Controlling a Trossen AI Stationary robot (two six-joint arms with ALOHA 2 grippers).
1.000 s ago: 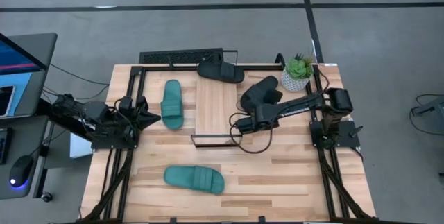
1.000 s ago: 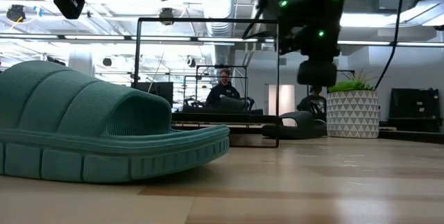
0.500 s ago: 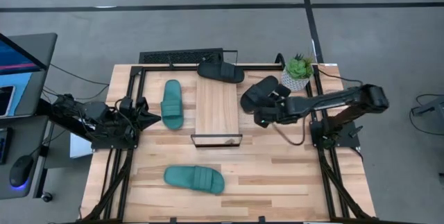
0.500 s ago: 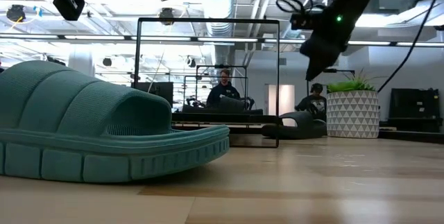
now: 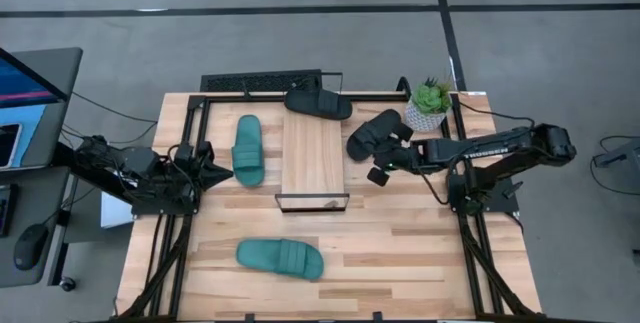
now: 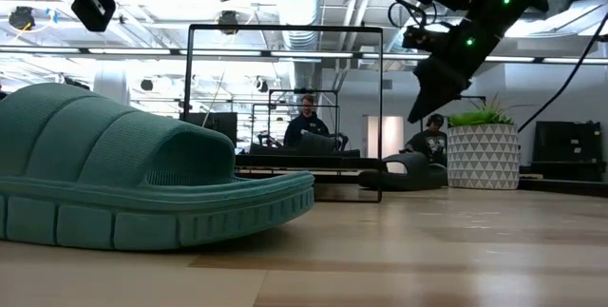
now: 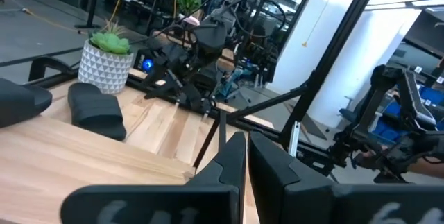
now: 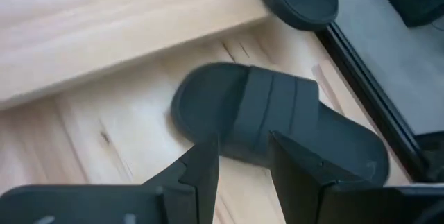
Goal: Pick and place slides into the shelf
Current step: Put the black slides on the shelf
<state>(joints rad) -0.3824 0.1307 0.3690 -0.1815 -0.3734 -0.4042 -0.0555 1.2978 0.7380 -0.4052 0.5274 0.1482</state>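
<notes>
Hovering: right pincer (image 5: 378, 166) above the counter (image 5: 400, 263), just beside the near end of a black slide (image 5: 374, 131)
Right pincer state: fingers (image 8: 201, 172) spread a little, holding nothing; the black slide lies just ahead of them on the wood
Left pincer (image 7: 246, 156): parked at the left edge of the counter, fingers pressed together, empty
Shelf: light plank on a black wire frame, standing in the middle of the counter toward the far edge, with a black slide on top
Black slide by right pincer: flat on the counter right of the shelf, near the far right corner, close to the plant pot (image 5: 428, 106)
Second black slide (image 5: 318, 103): at the far edge, on top of the far end of the shelf
Teal slide (image 5: 248, 149): left of the shelf, lying lengthwise beside it, apart from it
Second teal slide (image 5: 281, 258): near the front edge, well apart from the shelf, lying crosswise
Room behind: two seated persons (image 6: 306, 124) visible beyond the counter in the low view
</notes>
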